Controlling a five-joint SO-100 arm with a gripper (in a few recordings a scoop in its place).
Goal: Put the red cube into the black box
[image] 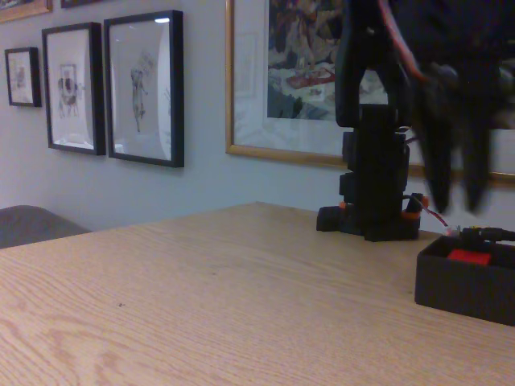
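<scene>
The black box (463, 283) sits on the wooden table at the right edge of the fixed view. Inside it the red cube (469, 256) shows its top just above the near wall. My gripper (457, 205) hangs blurred straight above the box, its two dark fingers (439, 173) pointing down and standing apart. Nothing is between them; the fingertips end a little above the cube.
The tall black robot base (372, 201) with orange clips and wires stands behind the box. The wooden table (201, 297) stretches left and forward. Framed pictures (145, 88) hang on the wall behind.
</scene>
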